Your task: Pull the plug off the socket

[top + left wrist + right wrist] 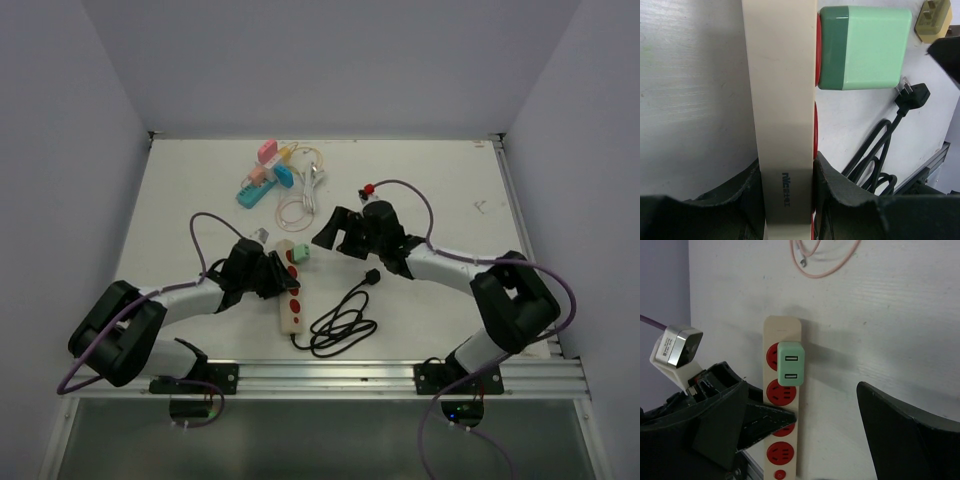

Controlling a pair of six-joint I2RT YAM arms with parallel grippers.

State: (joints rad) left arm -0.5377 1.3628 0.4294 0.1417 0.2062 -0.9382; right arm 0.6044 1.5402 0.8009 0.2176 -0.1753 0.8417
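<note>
White matte desk (420,190) with faint brush marks, enclosed by plain pale walls; an aluminium rail runs along its near edge.

Cream plastic power strip with round red sockets (785,100): a long, flat, smooth bar lying left of centre, close to the near edge, its length running from near to far.

Mint-green, rounded-square plastic charger plug with two USB slots (791,371): seated in a socket near the strip's far end, standing proud of the strip's face.

Left fingers (840,200): black and textured, clamped on the two long sides of the strip, on the near side of the plug and apart from it.

Right fingers (905,435): spread wide and holding nothing. In the right wrist view the plug lies ahead of the gap between them, untouched by either.

Glossy black cord, loosely coiled (345,320), lies right of the strip by the near edge, its black plug head (912,95) free on the desk.

A cluster of pink and blue plastic adapters (265,175) and a thin looped pinkish cable (298,205) lie toward the far edge.
</note>
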